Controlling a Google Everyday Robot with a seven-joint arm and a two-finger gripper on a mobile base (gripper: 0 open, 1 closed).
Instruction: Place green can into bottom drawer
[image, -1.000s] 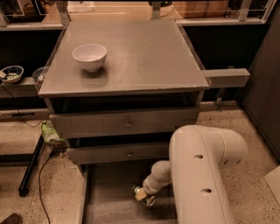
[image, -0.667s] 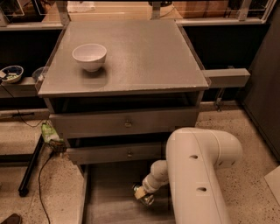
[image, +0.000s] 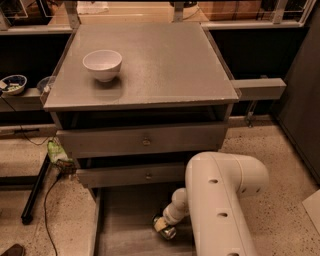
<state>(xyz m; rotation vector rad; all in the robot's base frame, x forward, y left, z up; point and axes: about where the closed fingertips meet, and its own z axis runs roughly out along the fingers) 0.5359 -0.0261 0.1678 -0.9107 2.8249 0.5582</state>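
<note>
Bottom drawer (image: 125, 225): pulled open toward the near side, its flat grey floor exposed below the two shallower knobbed drawers (image: 146, 141). Gripper (image: 165, 226): down inside the drawer, right of the floor's centre, at the end of the white arm (image: 220, 200), which reaches in from the near right. Green can (image: 168, 231): at the gripper's tip, within the drawer's bounds, low over or on the floor; contact cannot be confirmed. Whether the gripper clasps the can or is clear of it cannot be told. Assessment: carry into the drawer appears complete; release and withdrawal appear outstanding. White bowl (image: 102, 64): on the cabinet top (image: 165, 65), far left, uninvolved
</note>
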